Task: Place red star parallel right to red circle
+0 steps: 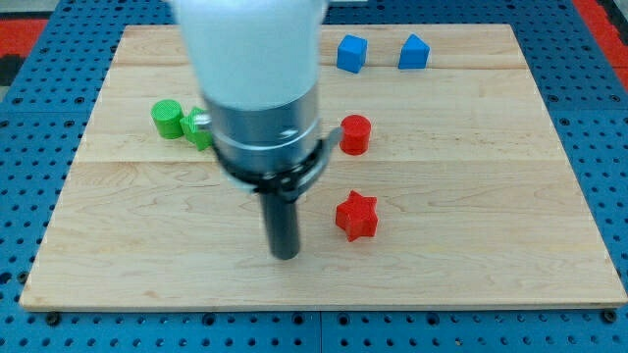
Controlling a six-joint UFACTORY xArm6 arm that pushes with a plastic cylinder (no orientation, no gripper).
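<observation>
Two red blocks matter | red star [356, 216] sits low middle, below red circle [355, 134] | my tip [285, 255] rests just left of star (no fingers, nothing held) | star looks light, hard, slidey on tabletop [491, 245]; push its flat side

You are looking at a brightly, evenly lit scene: the wooden board [471, 196] shows a soft pale sheen and only faint shadows hug the red star [356, 217] and red circle [355, 134]. The white arm housing [250, 49] nearest the lens is washed out and blurred, while the blocks stay sharp
</observation>
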